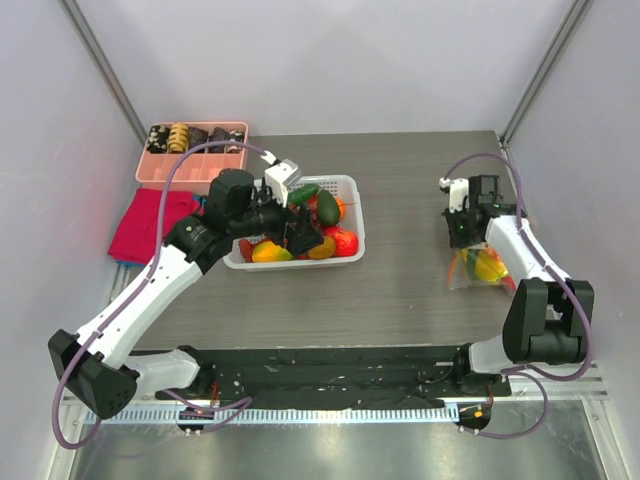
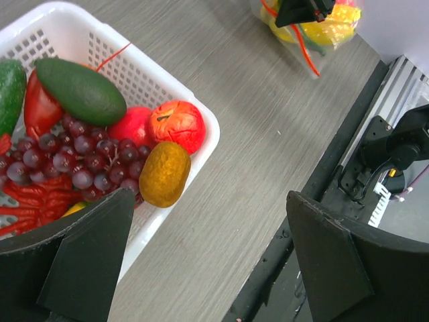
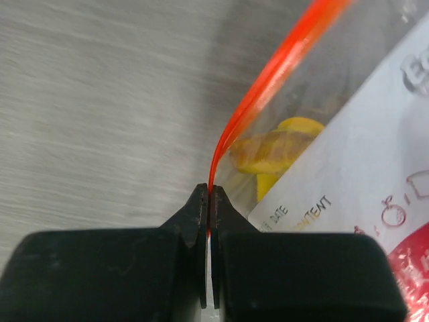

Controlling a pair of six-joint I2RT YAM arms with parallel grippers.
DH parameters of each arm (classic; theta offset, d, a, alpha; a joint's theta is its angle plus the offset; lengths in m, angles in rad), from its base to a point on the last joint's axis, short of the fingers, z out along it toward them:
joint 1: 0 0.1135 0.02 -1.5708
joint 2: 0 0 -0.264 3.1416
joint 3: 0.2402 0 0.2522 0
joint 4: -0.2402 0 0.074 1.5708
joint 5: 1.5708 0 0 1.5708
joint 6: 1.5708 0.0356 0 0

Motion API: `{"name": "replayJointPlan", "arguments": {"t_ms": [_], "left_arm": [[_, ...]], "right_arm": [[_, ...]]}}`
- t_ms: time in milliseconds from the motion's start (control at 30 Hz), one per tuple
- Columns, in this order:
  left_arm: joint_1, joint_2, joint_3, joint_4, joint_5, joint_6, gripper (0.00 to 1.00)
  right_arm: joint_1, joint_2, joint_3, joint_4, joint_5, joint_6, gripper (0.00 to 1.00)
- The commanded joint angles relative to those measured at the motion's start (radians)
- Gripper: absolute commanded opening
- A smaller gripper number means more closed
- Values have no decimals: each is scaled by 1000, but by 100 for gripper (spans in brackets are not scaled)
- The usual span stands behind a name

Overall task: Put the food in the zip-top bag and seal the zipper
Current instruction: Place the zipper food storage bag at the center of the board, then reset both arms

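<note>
the right gripper is shut tight on the orange zipper of the bag, which sits at the right side of the table with yellow fruit inside. a bit farther, the left gripper hangs over the edge of the white basket with its jaws wide apart and nothing in them, and a red fruit, grapes and a green fruit lie in the basket. at the back left are a red cloth and a pink tray.
</note>
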Motion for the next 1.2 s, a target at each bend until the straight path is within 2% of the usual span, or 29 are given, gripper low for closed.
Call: {"name": "replayJointPlan", "arguments": {"t_ms": [0, 133, 167, 200, 267, 300, 400, 467, 500, 600, 700, 733, 867, 1000, 1167], "left_arm": [[14, -54, -37, 15, -18, -63, 100], [60, -49, -44, 3, -9, -104, 100], [73, -41, -39, -19, -6, -118, 100], [88, -34, -31, -29, 11, -151, 100], [148, -25, -14, -55, 48, -181, 100], [171, -20, -7, -65, 88, -192, 100], [264, 5, 41, -150, 149, -192, 100], [336, 9, 79, -198, 188, -156, 100], [382, 9, 119, -276, 188, -134, 100], [439, 40, 205, -487, 140, -6, 100], [464, 63, 291, -647, -5, 84, 100], [468, 55, 286, -660, -69, 101, 100], [479, -40, 205, -655, -165, 149, 100], [476, -174, 107, -636, -231, 154, 100], [478, -261, 75, -639, -299, 189, 100]], "right_arm": [[105, -23, 10, 194, -52, 107, 1], [147, 57, 30, 215, -72, 161, 2], [147, 74, 42, 205, -86, 168, 8], [147, 85, 73, 162, -117, 182, 19], [147, 65, 88, 133, -153, 204, 29], [147, 45, 101, 107, -173, 211, 42], [147, -74, 134, 71, -262, 245, 67], [145, -131, 159, 30, -316, 259, 75], [145, -188, 182, 16, -330, 264, 81], [144, -286, 185, -25, -345, 265, 87], [144, -363, 148, -59, -318, 279, 88], [144, -380, 136, -68, -312, 282, 88], [144, -484, 55, -113, -295, 276, 89], [139, -575, 18, -165, -270, 236, 91], [110, -697, -5, -182, -273, 241, 93]]}}
